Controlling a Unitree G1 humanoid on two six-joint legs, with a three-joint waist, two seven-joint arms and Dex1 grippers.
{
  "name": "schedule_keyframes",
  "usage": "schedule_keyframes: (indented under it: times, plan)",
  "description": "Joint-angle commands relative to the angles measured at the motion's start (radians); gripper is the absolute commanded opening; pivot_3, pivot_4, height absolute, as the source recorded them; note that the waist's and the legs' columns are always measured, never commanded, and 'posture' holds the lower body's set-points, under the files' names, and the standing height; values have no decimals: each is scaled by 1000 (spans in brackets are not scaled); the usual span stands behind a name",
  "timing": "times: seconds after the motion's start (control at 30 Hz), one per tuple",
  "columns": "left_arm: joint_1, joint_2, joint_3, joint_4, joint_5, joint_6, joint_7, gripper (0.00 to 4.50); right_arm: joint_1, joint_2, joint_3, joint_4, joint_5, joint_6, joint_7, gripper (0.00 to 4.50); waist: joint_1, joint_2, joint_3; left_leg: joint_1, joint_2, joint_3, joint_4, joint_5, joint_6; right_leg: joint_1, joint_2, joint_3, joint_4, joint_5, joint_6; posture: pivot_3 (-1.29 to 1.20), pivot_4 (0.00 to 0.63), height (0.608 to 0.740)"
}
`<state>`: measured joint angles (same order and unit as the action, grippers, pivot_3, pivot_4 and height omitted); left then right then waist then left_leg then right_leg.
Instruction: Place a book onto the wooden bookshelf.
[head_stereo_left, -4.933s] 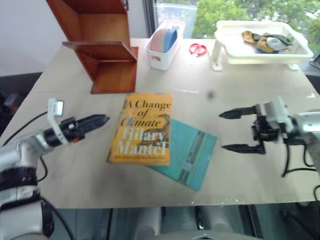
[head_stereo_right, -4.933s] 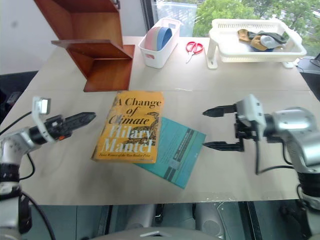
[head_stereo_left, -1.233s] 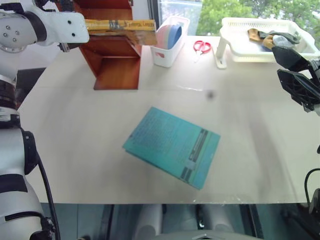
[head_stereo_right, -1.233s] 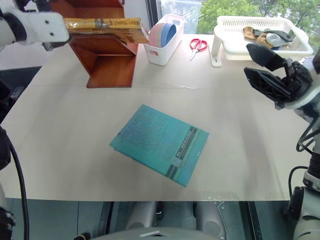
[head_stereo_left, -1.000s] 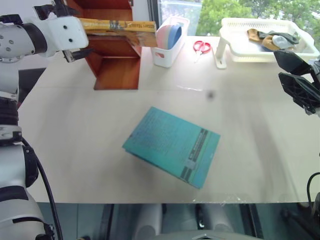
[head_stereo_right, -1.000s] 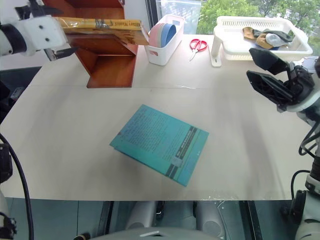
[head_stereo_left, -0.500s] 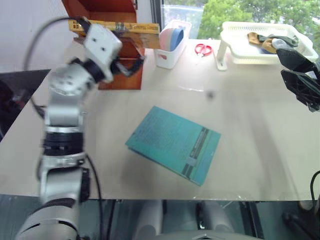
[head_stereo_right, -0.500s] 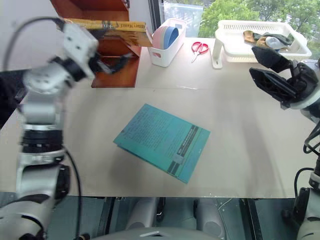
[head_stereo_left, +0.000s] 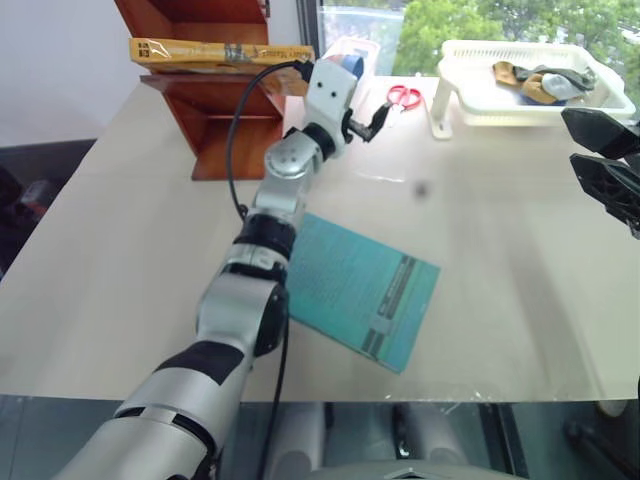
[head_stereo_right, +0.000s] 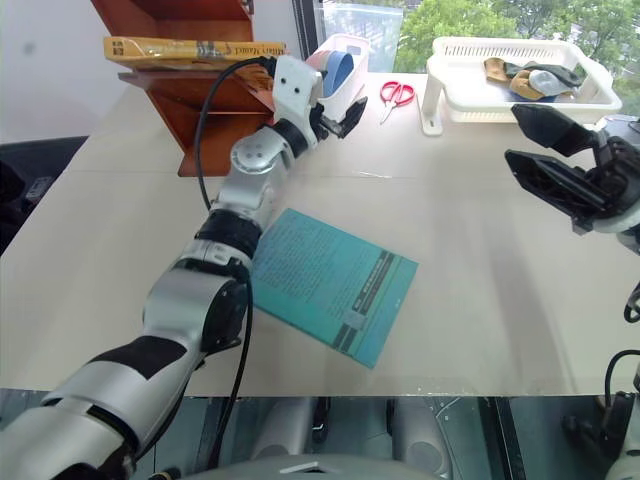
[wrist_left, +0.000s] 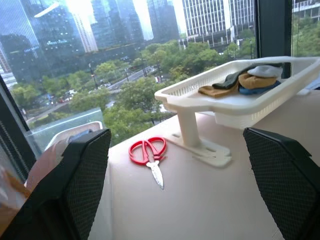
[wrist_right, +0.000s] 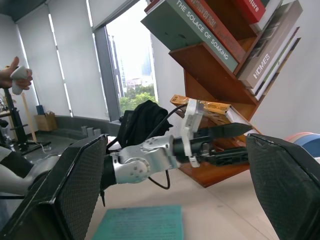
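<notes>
While the yellow book (head_stereo_left: 220, 52) lies flat on a board of the wooden bookshelf (head_stereo_left: 215, 105), the head views catch the left gripper (head_stereo_left: 372, 116) empty and spread just beside the white bin (head_stereo_right: 335, 62), teal book (head_stereo_right: 325, 285) on the table (head_stereo_left: 500, 250). Left wrist: 2 fingers (wrist_left: 82, 175) wide apart around red scissors (wrist_left: 149, 152) and white tray (wrist_left: 235, 92). Right wrist: the right gripper (wrist_right: 177, 200) gapes too, bookshelf beyond.

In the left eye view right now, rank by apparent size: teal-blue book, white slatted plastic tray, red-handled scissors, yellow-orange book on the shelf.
1. Teal-blue book, flat on the table, largest.
2. White slatted plastic tray, farther back, so its rank is unsure.
3. Yellow-orange book, seen edge-on, a thin strip.
4. Red-handled scissors, smallest.
</notes>
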<state>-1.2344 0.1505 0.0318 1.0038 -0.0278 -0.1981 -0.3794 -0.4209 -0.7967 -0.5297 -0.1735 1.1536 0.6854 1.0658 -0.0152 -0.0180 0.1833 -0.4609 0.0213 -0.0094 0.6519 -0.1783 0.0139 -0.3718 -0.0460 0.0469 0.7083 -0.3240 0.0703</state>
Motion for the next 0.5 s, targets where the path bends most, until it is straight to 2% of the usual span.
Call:
schedule_keyframes:
  times: [0.03,0.3,0.5]
  plan:
    - [-83,12,16,98,30,-39,115,4455,15,-31,-60,-50,41,6,-17,4500,-1,0,0,0,0,0,0,0,0,0,0,0,0,0,0,0,150,740]
    - [-127,34,58,182,42,-73,340,4455,41,-28,-67,-72,53,5,-37,4500,1,0,0,0,0,0,-1,0,0,0,0,0,0,0,0,0,150,740]
    - [-74,26,73,149,26,-69,331,4455,35,-25,-56,-60,48,-2,-36,4500,4,0,0,0,0,0,-1,0,0,0,0,0,0,0,0,0,150,740]
